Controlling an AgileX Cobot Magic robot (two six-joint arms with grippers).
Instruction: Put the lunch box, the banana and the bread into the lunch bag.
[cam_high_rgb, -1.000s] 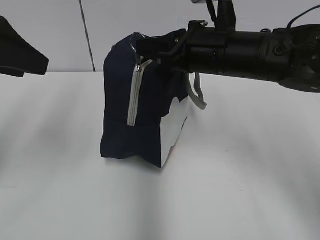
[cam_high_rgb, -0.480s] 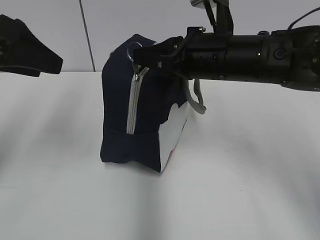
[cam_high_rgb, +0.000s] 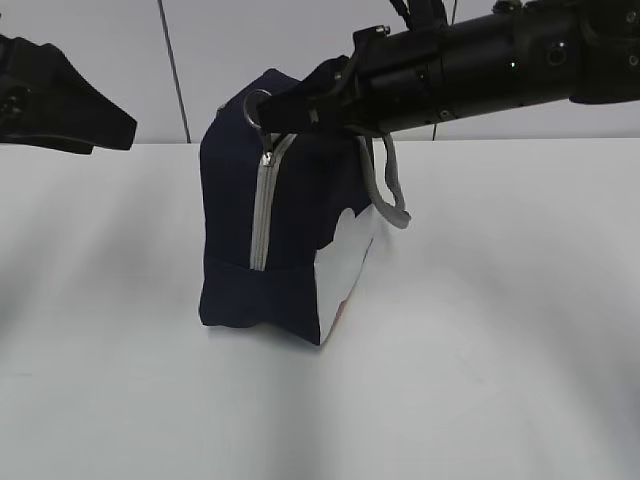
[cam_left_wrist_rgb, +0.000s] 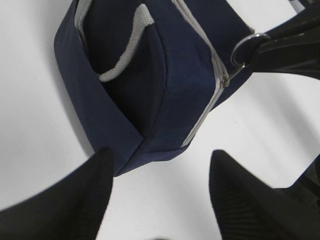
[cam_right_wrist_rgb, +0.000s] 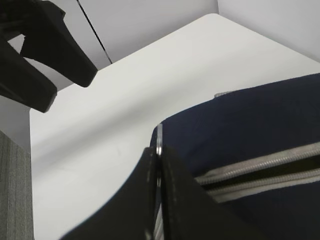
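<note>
The navy lunch bag (cam_high_rgb: 290, 230) stands on the white table, with a grey zipper (cam_high_rgb: 262, 210) down its near end and a white side panel (cam_high_rgb: 348, 262). My right gripper (cam_high_rgb: 275, 112) reaches in from the right and is shut on the zipper's ring pull (cam_high_rgb: 258, 105) at the bag's top corner; the ring (cam_right_wrist_rgb: 158, 137) shows pinched between the fingers. My left gripper (cam_left_wrist_rgb: 161, 155) is open and empty, above the table off the bag's (cam_left_wrist_rgb: 150, 75) left side. It hovers at the left edge of the exterior view (cam_high_rgb: 60, 100). Lunch box, banana and bread are out of view.
A grey webbing handle (cam_high_rgb: 388, 190) hangs down the bag's right side. The white table (cam_high_rgb: 480, 350) runs to a pale wall with a dark vertical seam (cam_high_rgb: 172, 70). The table's rounded far corner (cam_right_wrist_rgb: 215, 17) shows in the right wrist view.
My right arm has moved slightly left with the ring pull, drawing the zipper end and the bag's top leftward. My left gripper has come further in from the left.
</note>
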